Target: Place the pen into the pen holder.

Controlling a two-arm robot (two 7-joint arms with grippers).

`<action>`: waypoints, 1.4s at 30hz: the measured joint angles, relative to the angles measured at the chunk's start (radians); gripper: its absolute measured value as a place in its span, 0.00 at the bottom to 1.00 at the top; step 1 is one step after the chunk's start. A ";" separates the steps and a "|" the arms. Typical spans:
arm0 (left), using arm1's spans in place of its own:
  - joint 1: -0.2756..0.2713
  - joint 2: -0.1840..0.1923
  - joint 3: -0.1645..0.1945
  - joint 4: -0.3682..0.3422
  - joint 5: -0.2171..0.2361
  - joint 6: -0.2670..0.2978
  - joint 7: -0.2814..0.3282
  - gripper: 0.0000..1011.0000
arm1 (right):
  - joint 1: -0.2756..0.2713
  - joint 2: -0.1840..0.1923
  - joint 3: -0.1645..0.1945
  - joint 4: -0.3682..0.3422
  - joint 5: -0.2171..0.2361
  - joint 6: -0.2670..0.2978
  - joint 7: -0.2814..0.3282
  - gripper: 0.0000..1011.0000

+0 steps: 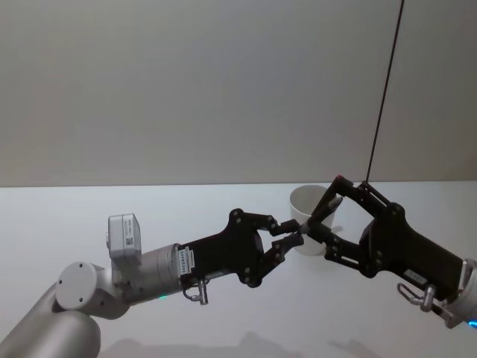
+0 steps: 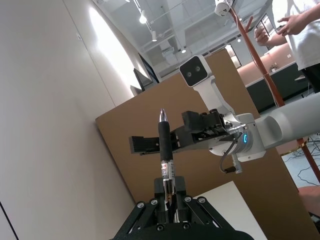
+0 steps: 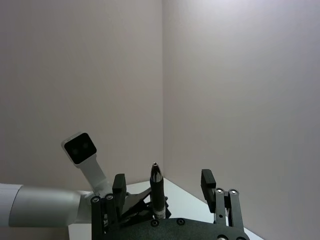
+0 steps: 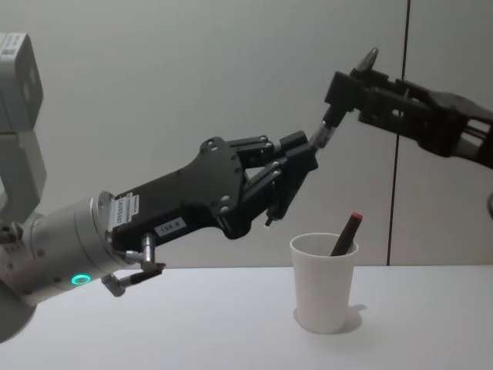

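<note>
Both arms up above cup (image 4: 324, 291): left gripper (image 4: 302, 165) clenched on pen (image 4: 330, 126), right gripper (image 4: 350, 85) spread wide around its tip.

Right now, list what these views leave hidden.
1. Pen: its lower end, in the left wrist view, is buried between the fingers of the left gripper.
2. Red-capped pen: everything below the rim, in the chest view, sits behind the wall of the pen holder.
3. Pen holder: its near side, in the head view, is covered by the right gripper.
</note>
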 joint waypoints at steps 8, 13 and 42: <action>0.000 0.000 0.000 0.000 0.000 0.000 0.000 0.13 | 0.006 -0.004 -0.016 -0.008 0.009 0.001 -0.014 0.78; 0.000 0.000 0.000 0.000 0.000 0.000 0.000 0.13 | 0.008 -0.003 -0.023 -0.012 0.014 0.001 -0.024 0.62; 0.000 0.000 0.000 0.000 0.000 0.000 0.000 0.20 | 0.019 0.013 -0.045 -0.012 0.039 -0.008 -0.085 0.11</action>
